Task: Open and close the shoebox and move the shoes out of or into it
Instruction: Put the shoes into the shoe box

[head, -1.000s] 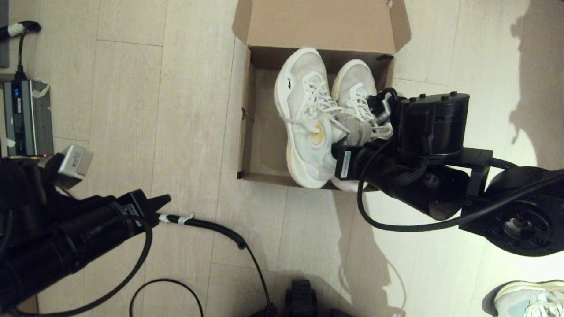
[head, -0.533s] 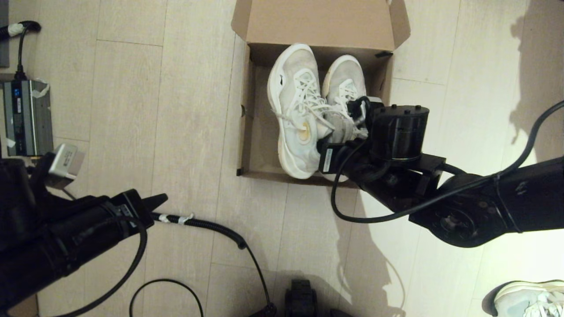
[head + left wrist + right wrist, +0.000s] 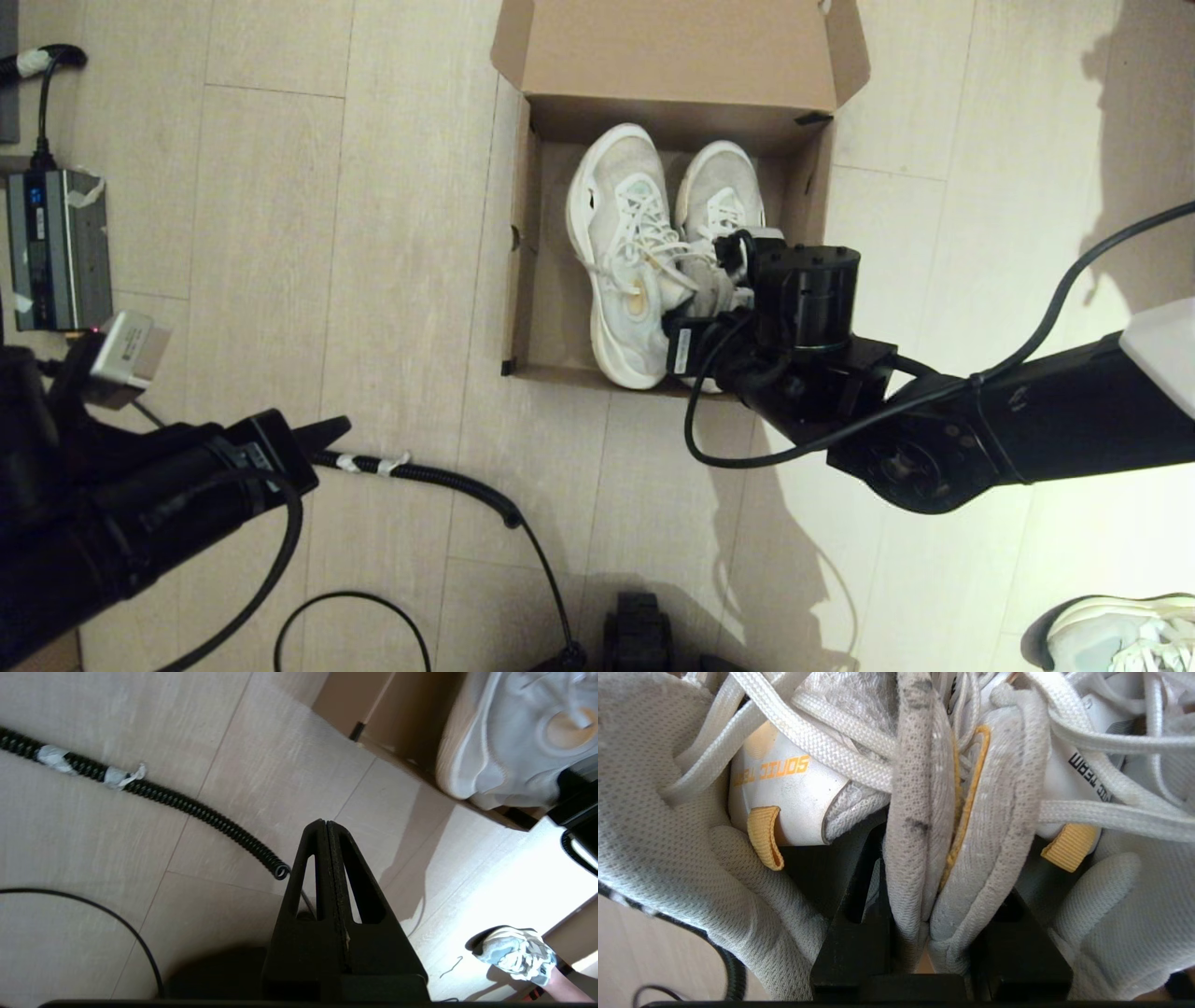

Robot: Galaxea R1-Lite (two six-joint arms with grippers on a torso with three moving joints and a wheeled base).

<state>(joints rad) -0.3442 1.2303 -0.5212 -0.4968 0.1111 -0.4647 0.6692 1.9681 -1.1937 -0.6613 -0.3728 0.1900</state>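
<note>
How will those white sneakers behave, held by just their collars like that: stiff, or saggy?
Probably saggy: the right gripper pinches the soft mesh collars of both shoes together, and the fabric is visibly crumpled between its fingers. The thick soles likely stay stiff, so the toes may droop. The loose laces could snag on the shoebox.

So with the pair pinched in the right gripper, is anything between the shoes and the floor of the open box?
Nothing visible. The right gripper is shut on the collars of both shoes, which sit inside the shoebox. Its lid is folded back and the bare cardboard beside them holds nothing. The left gripper hangs shut over the floor.
</note>
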